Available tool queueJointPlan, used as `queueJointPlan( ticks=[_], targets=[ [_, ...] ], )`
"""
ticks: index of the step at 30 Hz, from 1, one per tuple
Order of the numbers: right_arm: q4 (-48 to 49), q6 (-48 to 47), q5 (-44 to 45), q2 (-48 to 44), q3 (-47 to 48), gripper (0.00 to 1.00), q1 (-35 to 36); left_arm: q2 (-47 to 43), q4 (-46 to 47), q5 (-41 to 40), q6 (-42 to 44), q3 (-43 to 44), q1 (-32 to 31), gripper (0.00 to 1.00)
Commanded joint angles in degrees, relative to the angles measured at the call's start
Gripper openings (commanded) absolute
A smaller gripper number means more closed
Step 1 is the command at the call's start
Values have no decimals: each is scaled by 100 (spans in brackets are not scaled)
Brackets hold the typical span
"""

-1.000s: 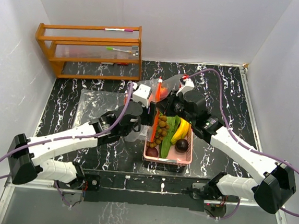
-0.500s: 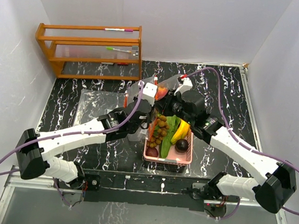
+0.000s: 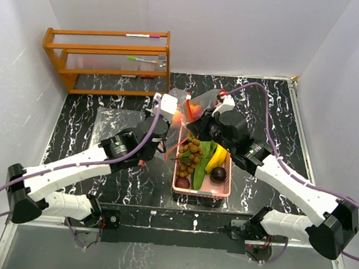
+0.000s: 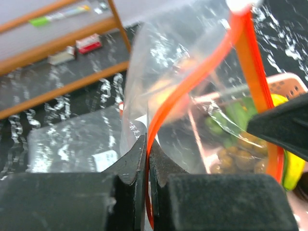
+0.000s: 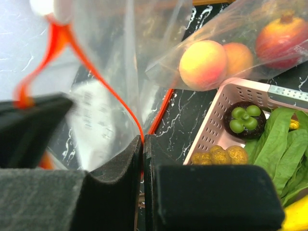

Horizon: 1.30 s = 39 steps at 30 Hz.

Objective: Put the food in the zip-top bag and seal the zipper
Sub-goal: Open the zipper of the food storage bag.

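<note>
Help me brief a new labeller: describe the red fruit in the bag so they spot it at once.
Start at the pink basket mid-table; the clear zip-top bag is held just beyond its far end. Inside, it is the dark red fruit with a small crown, beside two plain orange-yellow fruits.

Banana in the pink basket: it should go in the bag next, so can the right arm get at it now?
Probably not yet: the right tool is shut on the bag's orange zipper strip. The banana itself lies uncovered.
</note>
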Motion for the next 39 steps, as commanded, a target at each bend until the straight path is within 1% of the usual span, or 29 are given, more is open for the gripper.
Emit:
queueJointPlan(
  ticks=[1, 4, 9, 12, 15, 16, 19, 20, 22, 24, 25, 27, 29, 31, 34, 36, 39],
  targets=[
    [26, -60, 218, -31, -142, 8, 27, -573, -241, -967, 851, 453, 11, 0],
    [-107, -69, 241, 153, -172, 8, 30, -637, -367, -1074, 1160, 609, 9, 0],
    [-118, -74, 289, 348, -324, 8, 28, -868, -504, -1179, 1419, 844, 12, 0],
    [-112, -82, 258, 426, -323, 8, 26, -983, -404, -1246, 1613, 824, 13, 0],
    [-43, -195, 9, 466, -277, 8, 35, -1037, -259, -1275, 1772, 665, 11, 0],
    [-5, -286, -132, 448, -246, 11, 34, -1021, -257, -1265, 1768, 614, 13, 0],
    [168, -535, -552, 288, -136, 30, 35, -890, -320, -1213, 1654, 444, 13, 0],
    [226, -588, -653, 216, -106, 35, 37, -829, -318, -1207, 1624, 379, 10, 0],
    [299, -686, -749, 54, -59, 49, 35, -695, -326, -1229, 1575, 284, 14, 0],
    [255, -829, -723, -152, -26, 68, 34, -512, -366, -1273, 1517, 255, 21, 0],
    [190, -918, -636, -257, -27, 75, 34, -452, -382, -1276, 1489, 254, 32, 0],
    [25, -1100, -421, -517, -71, 85, 36, -348, -407, -1248, 1458, 274, 65, 0],
    [-263, -1284, -183, -753, -99, 91, 34, -278, -453, -1160, 1415, 316, 137, 0],
    [-597, -1466, -43, -942, -90, 92, 37, -213, -484, -1048, 1398, 339, 238, 0],
    [-1135, -1773, -10, -1031, -45, 91, 42, -20, -643, -988, 1338, 413, 427, 0],
    [-1452, -1937, 56, -1020, 15, 89, 39, 210, -1022, -877, 1068, 603, 653, 0],
    [-1658, -2153, -30, -1034, 63, 86, 43, 545, -1515, -570, 700, 877, 911, 0]
  ],
)
